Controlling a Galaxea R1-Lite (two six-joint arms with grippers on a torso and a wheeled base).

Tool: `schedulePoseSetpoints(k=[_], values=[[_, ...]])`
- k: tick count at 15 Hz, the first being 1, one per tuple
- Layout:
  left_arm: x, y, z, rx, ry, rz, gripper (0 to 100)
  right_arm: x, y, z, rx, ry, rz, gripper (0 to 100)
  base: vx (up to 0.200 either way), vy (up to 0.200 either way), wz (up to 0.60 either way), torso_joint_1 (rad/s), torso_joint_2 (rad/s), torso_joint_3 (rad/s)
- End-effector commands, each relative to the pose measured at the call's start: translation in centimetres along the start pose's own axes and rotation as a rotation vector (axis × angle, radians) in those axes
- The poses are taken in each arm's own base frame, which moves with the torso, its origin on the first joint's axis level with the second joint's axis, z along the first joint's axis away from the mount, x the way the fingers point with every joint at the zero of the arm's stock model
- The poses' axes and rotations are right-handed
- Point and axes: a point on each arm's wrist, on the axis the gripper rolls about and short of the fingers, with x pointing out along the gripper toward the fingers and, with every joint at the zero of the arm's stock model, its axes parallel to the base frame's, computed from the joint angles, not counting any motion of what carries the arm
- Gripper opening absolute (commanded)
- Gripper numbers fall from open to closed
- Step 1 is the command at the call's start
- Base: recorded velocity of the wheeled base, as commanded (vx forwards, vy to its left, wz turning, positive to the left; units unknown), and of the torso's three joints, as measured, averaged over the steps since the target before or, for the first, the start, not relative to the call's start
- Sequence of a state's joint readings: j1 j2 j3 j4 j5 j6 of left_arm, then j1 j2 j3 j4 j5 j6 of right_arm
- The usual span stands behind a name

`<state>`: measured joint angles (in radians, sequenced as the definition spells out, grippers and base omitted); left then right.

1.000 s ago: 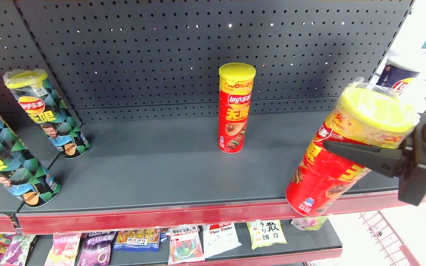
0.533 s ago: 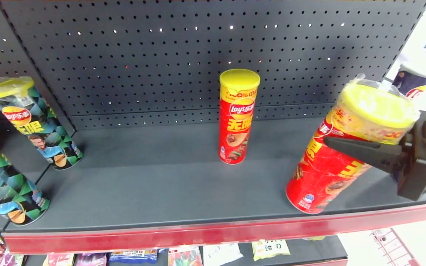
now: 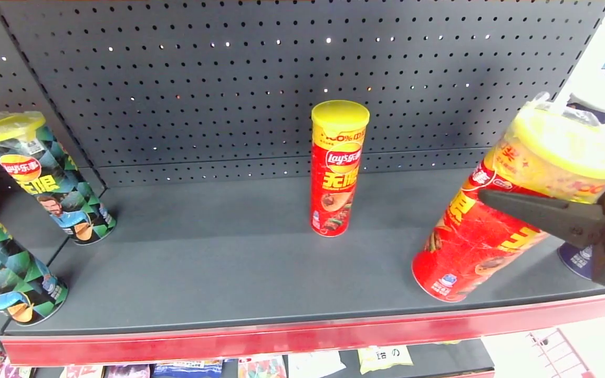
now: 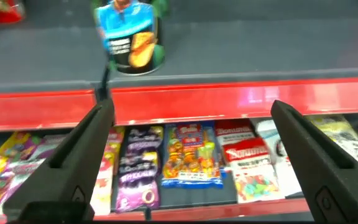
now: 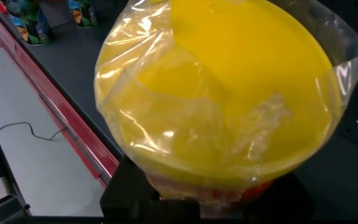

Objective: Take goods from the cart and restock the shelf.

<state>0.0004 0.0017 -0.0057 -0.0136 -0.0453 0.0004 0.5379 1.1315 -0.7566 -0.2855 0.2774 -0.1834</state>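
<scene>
Restocking scene, read from left to right across the dark grey shelf (image 3: 229, 273) and its perforated back panel (image 3: 229, 79). At the far left, the left gripper (image 4: 188, 155) hangs released, its two black fingers (image 4: 73, 165) spread wide with nothing between them. It sits in front of bagged snacks (image 4: 135, 174) that lie below the shelf's red front rail (image 4: 185, 102). Two blue-green chip canisters stand at the left end of the shelf, each with a yellow lid. The nearer one (image 3: 3, 273) is close to the front rail, and the farther one (image 3: 45, 178) is near the back panel. At the centre, well apart from both, an upright red chip canister (image 3: 339, 168) stands close to the back panel. On the right, the right gripper (image 3: 528, 194) is clenched on the tilted red chip canister (image 3: 470, 236), with one black finger (image 3: 544, 218) crossing its upper body just under the lid. This canister leans with its top toward the right. Its base is low over the near right part of the shelf, just behind the front rail, and contact with the deck cannot be judged. Its yellow lid (image 5: 229, 81) is wrapped in loose clear film. A dark blue canister (image 3: 575, 260) stands behind the gripper at the shelf's right end.
</scene>
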Motion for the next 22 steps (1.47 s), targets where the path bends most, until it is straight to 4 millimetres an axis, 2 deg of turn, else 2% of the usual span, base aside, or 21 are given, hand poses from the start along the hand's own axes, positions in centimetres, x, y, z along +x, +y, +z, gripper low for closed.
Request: schedulePoseSetpoints(k=[1,2,3,5,7,8,10,12,16,19,22], values=[[-0.3,-0.1,5.9,0.002,-0.09,-0.072,100,-0.7,0.1,0.5,-0.009,-0.028,-0.004,0,0.0,0.0,0.0,0.0,0.0,0.0],[0.5,-0.1,11.5,-0.034,-0.113,-0.129,100,-0.9,0.1,0.6,-0.01,-0.033,-0.01,0,0.0,0.0,0.0,0.0,0.0,0.0],[1.4,-0.2,13.0,-0.039,-0.09,-0.259,100,-1.0,0.1,0.6,-0.011,-0.035,-0.009,0,0.0,0.0,0.0,0.0,0.0,0.0],[4.5,-0.9,13.2,0.016,0.044,-0.505,100,-1.0,0.2,0.3,-0.006,-0.024,-0.01,0,0.0,0.0,0.0,0.0,0.0,0.0],[7.7,-1.5,13.9,0.025,0.14,-0.635,100,-1.0,0.1,0.3,-0.006,-0.024,-0.013,0,0.0,0.0,0.0,0.0,0.0,0.0],[10.9,-2.5,15.0,0.035,0.19,-0.747,100,-0.9,0.1,0.3,-0.005,-0.021,-0.02,0,0.0,0.0,0.0,0.0,0.0,0.0],[15.5,-4.3,16.4,0.037,0.202,-0.837,100,-0.9,0.0,0.2,-0.003,-0.017,-0.035,0,0.0,0.0,0.0,0.0,0.0,0.0],[19.0,-6.5,17.0,0.034,0.212,-0.957,100,-0.9,0.1,0.1,-0.002,-0.01,-0.037,0,0.0,0.0,0.0,0.0,0.0,0.0],[23.8,-10.2,17.1,0.05,0.241,-1.065,100,-0.9,0.0,0.2,-0.003,-0.011,-0.056,0,0.0,0.0,0.0,0.0,0.0,0.0],[27.2,-11.8,17.1,0.09,0.203,-1.072,100,-0.9,0.0,0.2,-0.003,-0.013,-0.058,0,0.0,0.0,0.0,0.0,0.0,0.0],[29.5,-13.3,17.4,0.093,0.188,-1.086,100,-1.0,0.0,0.2,-0.003,-0.014,-0.059,0,0.0,0.0,0.0,0.0,0.0,0.0]])
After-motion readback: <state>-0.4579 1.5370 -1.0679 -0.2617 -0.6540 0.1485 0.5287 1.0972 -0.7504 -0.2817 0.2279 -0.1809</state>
